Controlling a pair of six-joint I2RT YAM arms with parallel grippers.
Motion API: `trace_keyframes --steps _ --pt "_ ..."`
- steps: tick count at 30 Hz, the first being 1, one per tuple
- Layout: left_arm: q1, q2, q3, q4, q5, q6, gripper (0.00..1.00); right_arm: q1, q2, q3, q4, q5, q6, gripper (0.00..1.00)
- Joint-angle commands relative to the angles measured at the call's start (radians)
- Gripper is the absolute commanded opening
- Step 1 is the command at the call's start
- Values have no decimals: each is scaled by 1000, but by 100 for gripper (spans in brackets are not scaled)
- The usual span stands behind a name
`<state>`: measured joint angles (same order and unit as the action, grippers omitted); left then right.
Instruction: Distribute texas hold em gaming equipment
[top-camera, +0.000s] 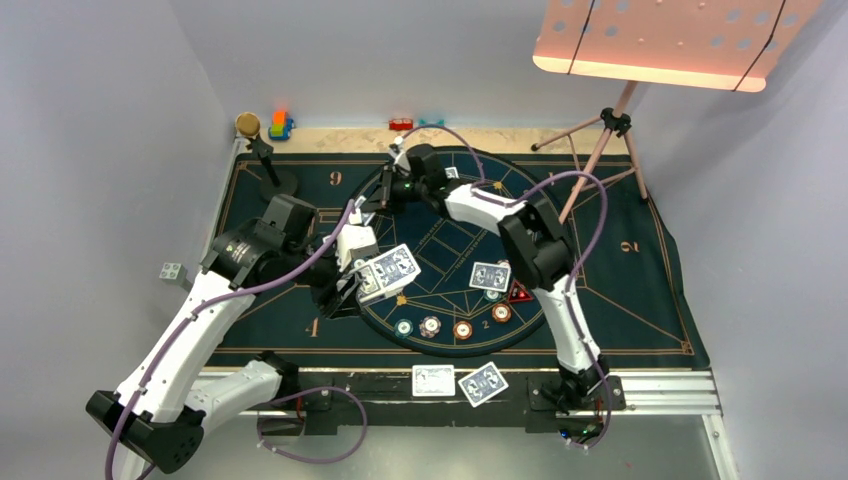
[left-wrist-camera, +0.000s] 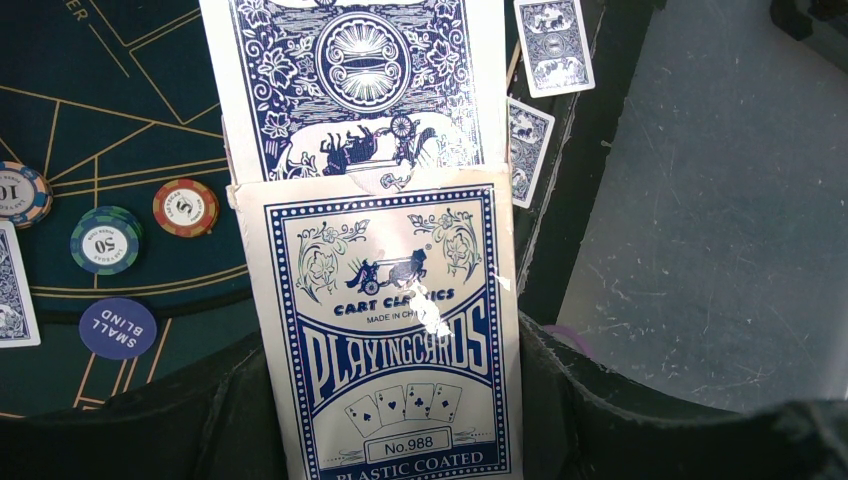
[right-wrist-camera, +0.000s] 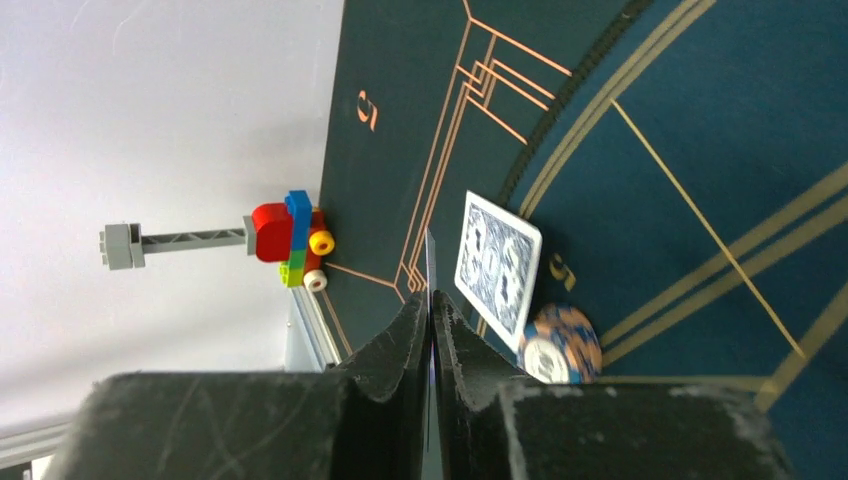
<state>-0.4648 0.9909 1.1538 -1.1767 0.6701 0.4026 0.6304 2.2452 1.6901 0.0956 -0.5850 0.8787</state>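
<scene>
My left gripper (top-camera: 362, 283) is shut on a blue-and-white playing card box (left-wrist-camera: 388, 330) held over the mat, with a blue-backed card (left-wrist-camera: 360, 80) sticking out of its top. My right gripper (right-wrist-camera: 431, 305) is at the far side of the round layout, shut on a single card (right-wrist-camera: 431, 262) seen edge-on. Beside it another card (right-wrist-camera: 497, 272) lies face down next to an orange-blue chip (right-wrist-camera: 562, 345). More cards lie at the centre (top-camera: 490, 275) and by the near edge (top-camera: 433, 380), (top-camera: 482, 383). Chips (top-camera: 430, 325) line the near arc, with a red triangular marker (top-camera: 519, 293).
A black stand with a cork top (top-camera: 258, 150) and toy blocks (top-camera: 280, 125) sit at the far left corner. A tripod (top-camera: 600, 140) carrying a pink panel (top-camera: 670, 40) stands at the far right. A blue "small blind" chip (left-wrist-camera: 117, 328) lies on the mat (top-camera: 640, 300).
</scene>
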Motion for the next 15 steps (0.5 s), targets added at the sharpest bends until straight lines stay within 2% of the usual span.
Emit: trace_keyframes --steps 1,6,13,15 --pt "5 -9 46 11 37 -4 0 38 79 158 131 -30 71 11" --pt "5 -14 49 2 33 2 0 58 187 255 112 -3 88 15" --pt "5 -28 44 -3 29 1 0 58 249 332 -37 43 16 34" --pt "5 -32 41 -4 29 0 0 56 244 329 -80 53 -12 34"
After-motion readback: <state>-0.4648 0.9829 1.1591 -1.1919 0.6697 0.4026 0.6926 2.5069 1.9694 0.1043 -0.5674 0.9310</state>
